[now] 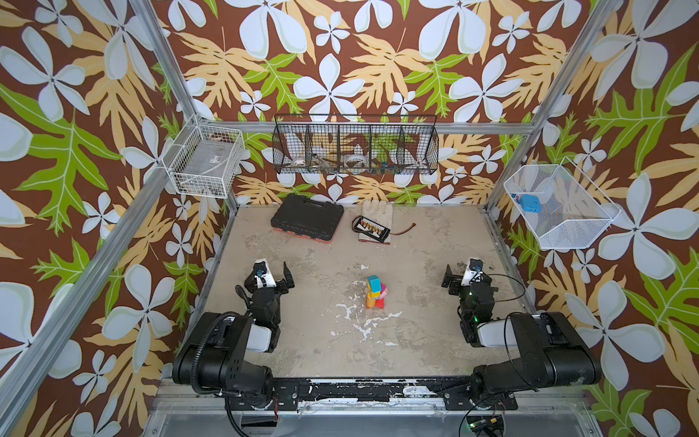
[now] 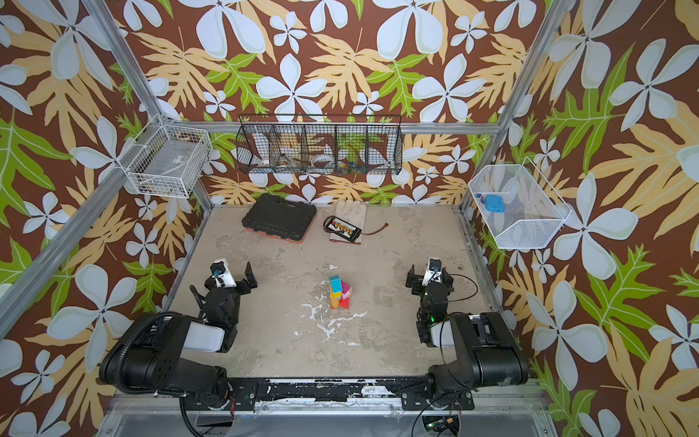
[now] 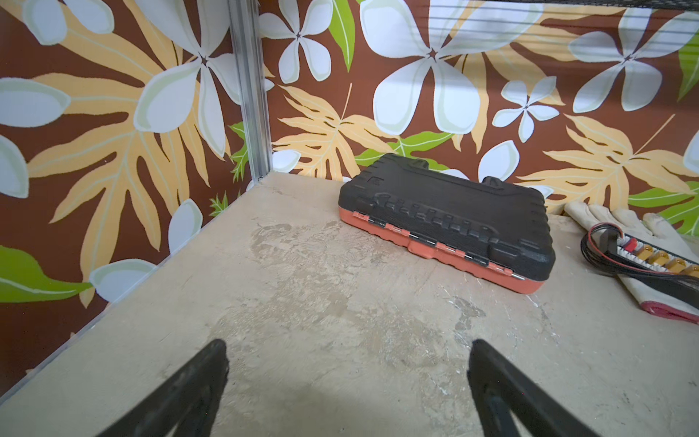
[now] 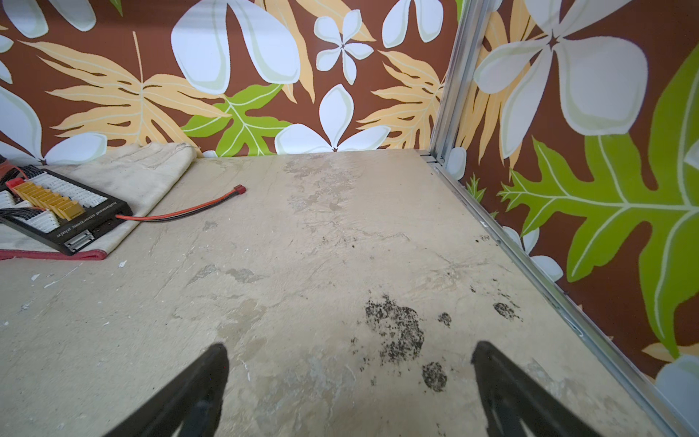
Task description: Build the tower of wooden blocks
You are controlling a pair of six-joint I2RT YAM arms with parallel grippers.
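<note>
Inside mesh basket [image 1: 575, 232], blue object [image 1: 528, 203]

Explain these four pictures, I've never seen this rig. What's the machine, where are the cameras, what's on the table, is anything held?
Two robot arms sit at the near edge of the table: left arm, right arm. The two wide pictures come from one overhead stereo camera, so they nearly match. The other two come from a camera on each wrist, looking out between the black fingers. The left end effector and the right end effector are both open and hold nothing. In mid-table stands the tower of coloured wood blocks, a teal block on top. At the back lie a black tool case and a work glove with a connector board on it.
</note>
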